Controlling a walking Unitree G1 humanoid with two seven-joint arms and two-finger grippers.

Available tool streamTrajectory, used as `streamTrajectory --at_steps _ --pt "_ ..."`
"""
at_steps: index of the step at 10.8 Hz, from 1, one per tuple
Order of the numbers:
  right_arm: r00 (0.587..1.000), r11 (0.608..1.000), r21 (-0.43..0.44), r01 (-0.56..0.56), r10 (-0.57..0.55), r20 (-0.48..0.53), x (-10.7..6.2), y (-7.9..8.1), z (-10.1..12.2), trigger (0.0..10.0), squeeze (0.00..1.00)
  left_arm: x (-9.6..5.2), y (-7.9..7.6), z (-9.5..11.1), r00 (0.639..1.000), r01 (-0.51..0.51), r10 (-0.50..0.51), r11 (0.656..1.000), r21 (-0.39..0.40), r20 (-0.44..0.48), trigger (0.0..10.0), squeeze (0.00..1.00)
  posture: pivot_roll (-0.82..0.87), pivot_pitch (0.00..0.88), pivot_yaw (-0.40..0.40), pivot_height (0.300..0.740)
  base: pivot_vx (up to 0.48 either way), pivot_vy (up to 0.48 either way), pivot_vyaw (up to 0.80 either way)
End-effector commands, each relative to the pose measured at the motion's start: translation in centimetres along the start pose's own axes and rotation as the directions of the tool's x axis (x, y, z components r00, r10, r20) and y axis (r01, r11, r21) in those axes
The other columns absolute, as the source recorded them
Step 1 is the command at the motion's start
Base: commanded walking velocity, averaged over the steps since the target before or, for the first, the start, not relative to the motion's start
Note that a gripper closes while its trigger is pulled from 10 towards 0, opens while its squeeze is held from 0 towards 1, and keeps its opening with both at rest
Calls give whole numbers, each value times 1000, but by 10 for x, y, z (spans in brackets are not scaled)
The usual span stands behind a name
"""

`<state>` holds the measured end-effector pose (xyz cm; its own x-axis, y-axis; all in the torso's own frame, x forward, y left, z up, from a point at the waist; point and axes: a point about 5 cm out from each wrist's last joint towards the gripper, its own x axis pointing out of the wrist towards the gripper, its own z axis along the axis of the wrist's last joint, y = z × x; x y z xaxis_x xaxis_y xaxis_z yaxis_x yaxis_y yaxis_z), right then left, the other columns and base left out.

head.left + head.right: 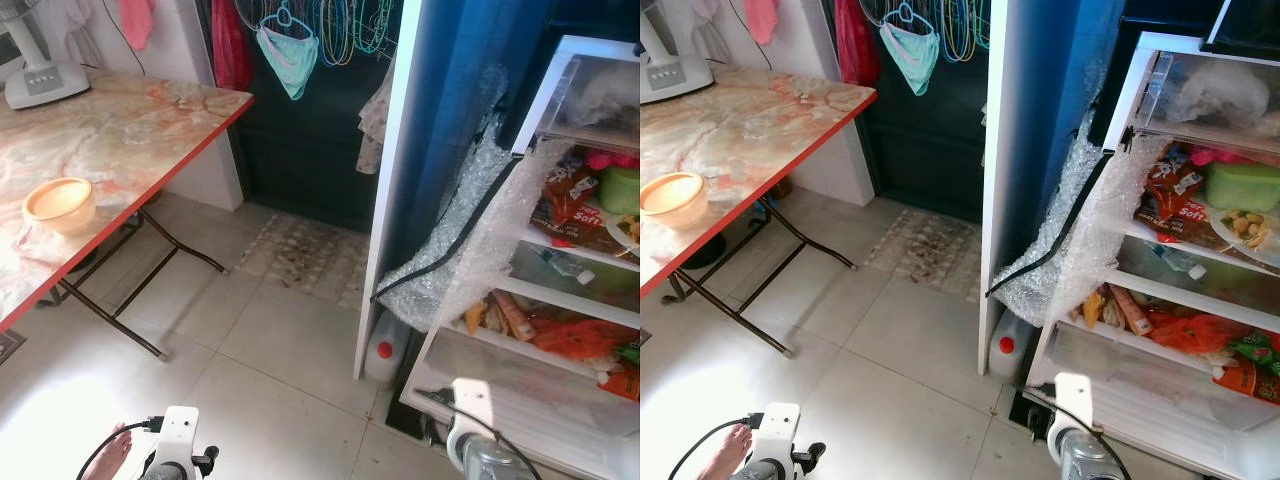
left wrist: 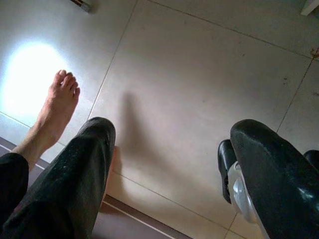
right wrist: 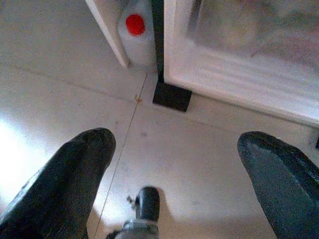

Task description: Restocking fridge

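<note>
Your open fridge stands at the right, shelves stocked. On the left table sits a yellow bowl. Left gripper and right gripper hang low over floor tiles, fingers apart, holding nothing. A bare foot stands near left.

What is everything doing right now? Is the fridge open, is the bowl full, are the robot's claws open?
Fridge: door open, shelves stocked with food packets.
Yellow bowl: upright on the table; contents cannot be told.
Jug with red cap: on the floor beside the fridge, capped.
Left end effector: open, holding nothing, pointing at the floor.
Right end effector: open, holding nothing, above the floor by the fridge.
</note>
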<state>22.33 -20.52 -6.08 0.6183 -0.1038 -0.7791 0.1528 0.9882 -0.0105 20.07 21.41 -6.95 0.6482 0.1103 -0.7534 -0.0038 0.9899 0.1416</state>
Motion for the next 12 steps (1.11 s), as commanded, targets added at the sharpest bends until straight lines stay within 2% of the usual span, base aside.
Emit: streamTrajectory --at_steps 1,2,3,4,5,6,7,8,10,12 --pt "997 998 -64 -12 16 70 0 1 6 10000 0 -1 3 -5 1000 -7 8 1000 18 -15 10000 0 103 0 57 740 0 0 0" --pt "975 997 -76 30 -13 221 -3 0 18 10000 0 -1 3 -6 1000 -9 9 1000 16 -15 10000 0 109 0 56 740 0 0 0" --pt "966 999 30 25 -32 258 -4 0 18 10000 0 -2 4 -6 1000 -12 12 1000 7 -10 10000 0 94 0 58 740 0 0 0" --pt "951 997 78 29 -51 306 -6 -1 20 10000 0 -2 4 -6 1000 -14 14 1000 9 1 10000 0 92 0 55 740 0 0 0" --pt "948 994 102 33 -63 311 -7 -2 19 10000 0 -2 4 -5 1000 -17 17 1000 2 9 10000 0 88 0 50 740 0 0 0" --pt "950 996 88 31 -57 306 -6 -1 18 10000 0 -2 4 -4 1000 -16 16 1000 -1 16 10000 0 87 0 47 740 0 0 0" --pt "964 996 81 44 -64 258 -5 -2 13 10000 0 -2 4 -4 1000 -17 17 1000 -8 18 10000 0 85 0 49 740 0 0 0" --pt "976 997 59 48 -60 210 -4 -1 8 10000 0 -2 4 -4 1000 -17 18 1000 -14 15 10000 0 87 0 50 740 0 251 0" --pt "988 993 90 73 -85 131 -3 -2 0 10000 0 -2 4 -4 1000 -16 16 1000 -10 14 10000 0 86 0 57 740 0 352 0" --pt "989 991 118 59 -74 131 -3 0 -1 10000 0 -2 6 -4 1000 -16 16 1000 -7 11 10000 0 76 0 66 740 0 352 0"
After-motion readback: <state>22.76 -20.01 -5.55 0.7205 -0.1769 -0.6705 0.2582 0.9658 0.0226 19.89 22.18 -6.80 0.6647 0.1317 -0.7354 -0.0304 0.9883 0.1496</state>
